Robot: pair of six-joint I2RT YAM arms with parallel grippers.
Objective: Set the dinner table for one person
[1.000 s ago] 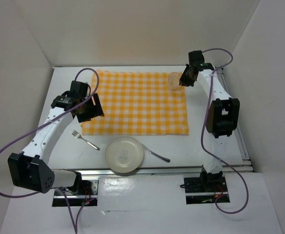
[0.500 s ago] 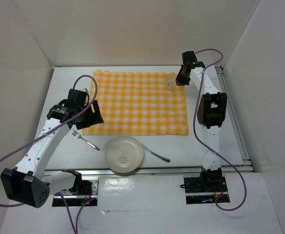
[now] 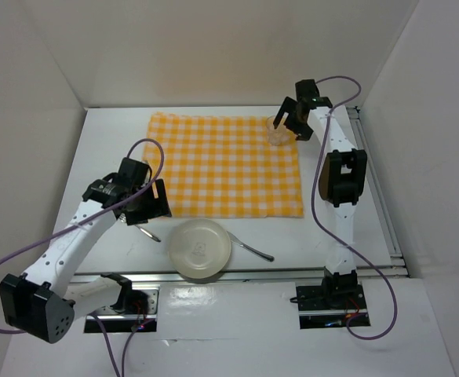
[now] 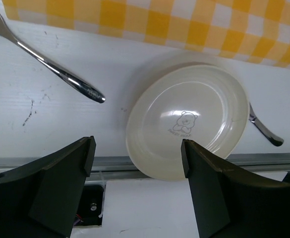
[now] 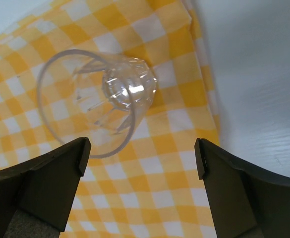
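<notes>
Right wrist: clear glass (image 5: 101, 103) upright on checked cloth (image 5: 149, 201).

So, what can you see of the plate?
The plate is round, cream and glossy, perhaps ceramic, with a small bear print in the middle. It is empty and lies flat on the dinner table, just off the checked cloth, its near edge over the front rail. A metal utensil meets its right rim.

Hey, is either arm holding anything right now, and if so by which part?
Nothing is held. The right pincer stands open, its fingers clear of the glass on the checked cloth; the left pincer is open in the air, behind and to the left of the plate.
</notes>
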